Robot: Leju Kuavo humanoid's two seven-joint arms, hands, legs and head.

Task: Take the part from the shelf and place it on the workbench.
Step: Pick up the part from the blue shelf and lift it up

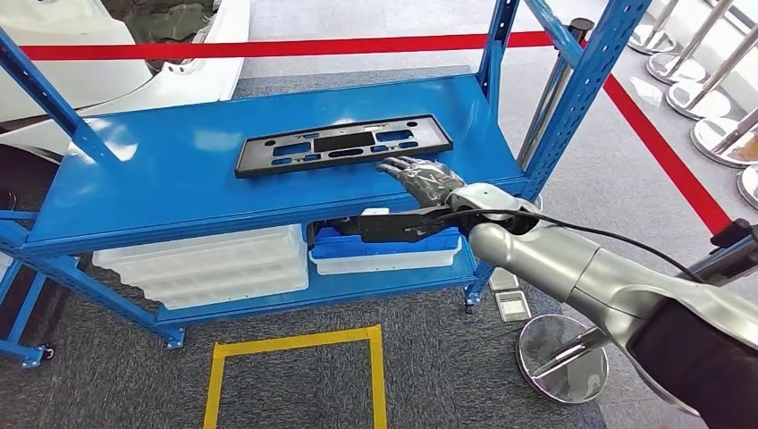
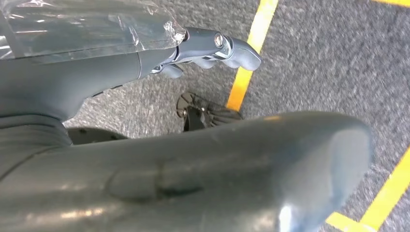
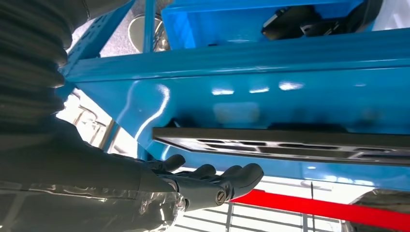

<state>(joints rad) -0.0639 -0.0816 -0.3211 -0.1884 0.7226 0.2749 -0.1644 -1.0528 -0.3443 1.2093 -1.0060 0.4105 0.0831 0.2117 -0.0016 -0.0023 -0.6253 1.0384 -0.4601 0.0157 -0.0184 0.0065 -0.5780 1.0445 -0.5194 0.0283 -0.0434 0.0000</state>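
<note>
The flat black part point(image 1: 344, 145) lies lengthwise about midway between the front and back of the blue shelf point(image 1: 161, 192), nearer its right end, with the right robot hand point(image 1: 422, 177) just beside the part's front right corner, fingers apart and holding nothing, while white trays point(image 1: 210, 262) and a blue bin point(image 1: 393, 246) sit on the lower shelf. The shelf stands on grey carpet point(image 1: 447, 366) marked with yellow tape point(image 1: 295, 344), with a red barrier tape point(image 1: 661, 147) and chrome stanchion bases point(image 1: 706, 89) around it. The right wrist view shows the slotted top face and edge of the part, and the left wrist view shows the left robot hand point(image 2: 212, 48) over the carpet, fingers extended and holding nothing.
</note>
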